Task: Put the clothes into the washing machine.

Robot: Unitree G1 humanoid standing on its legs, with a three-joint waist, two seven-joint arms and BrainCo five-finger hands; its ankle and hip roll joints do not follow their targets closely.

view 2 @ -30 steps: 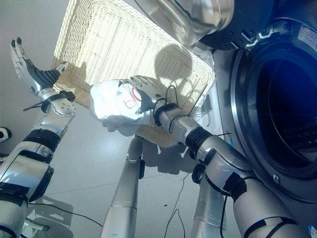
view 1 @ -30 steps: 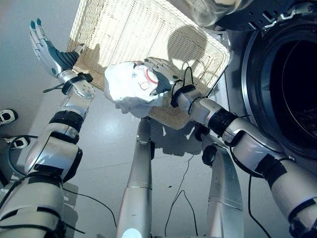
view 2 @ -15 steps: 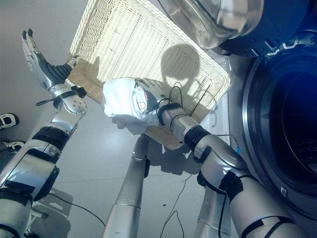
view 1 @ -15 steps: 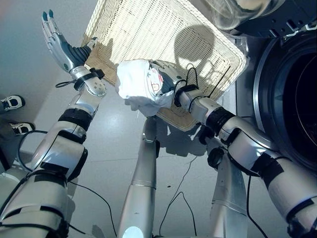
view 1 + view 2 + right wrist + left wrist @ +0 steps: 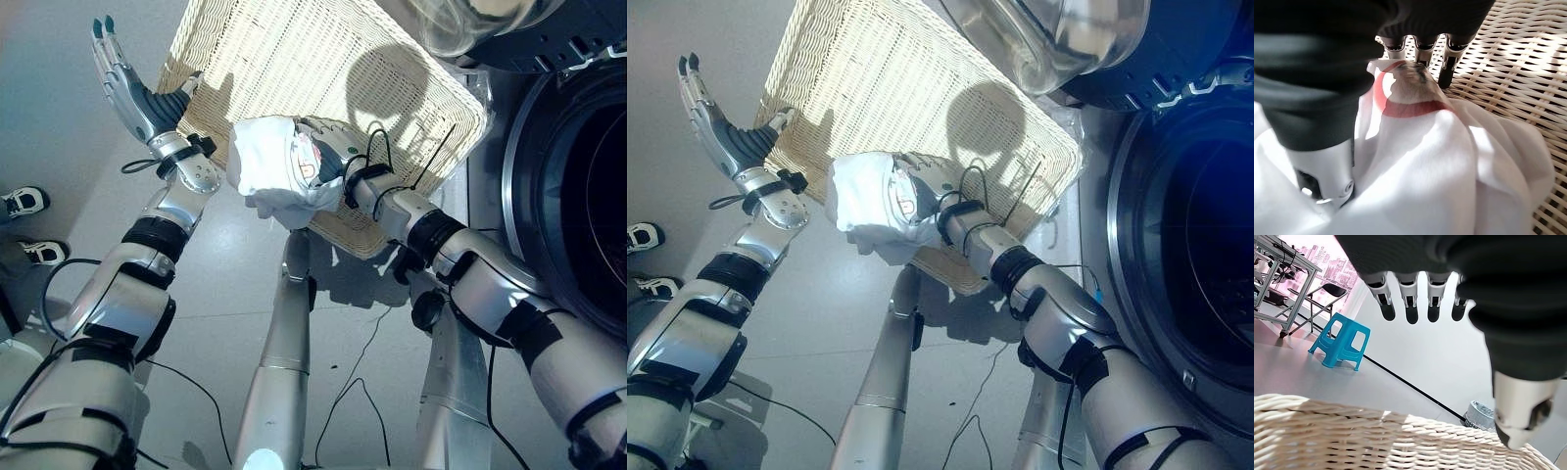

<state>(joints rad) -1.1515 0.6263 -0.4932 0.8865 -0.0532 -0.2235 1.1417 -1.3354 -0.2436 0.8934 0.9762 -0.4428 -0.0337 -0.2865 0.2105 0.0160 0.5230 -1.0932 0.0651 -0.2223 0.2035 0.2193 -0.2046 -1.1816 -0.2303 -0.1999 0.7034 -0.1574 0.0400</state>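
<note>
The crumpled white printed garment [image 5: 272, 176] is gripped by the right hand [image 5: 323, 147]; the dark round washing-machine drum opening [image 5: 588, 186] lies at 3 o'clock. The left hand [image 5: 132, 83] is open.

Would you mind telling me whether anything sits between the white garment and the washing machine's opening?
The robot's right arm and the basket's right rim do. The right hand grips the white garment over the wicker basket's near edge, and the drum opening lies open to the robot's right, its door swung aside.

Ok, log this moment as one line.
phase: lifting | right hand: shut on shirt over basket edge | left hand: open, raised | washer: open
</note>
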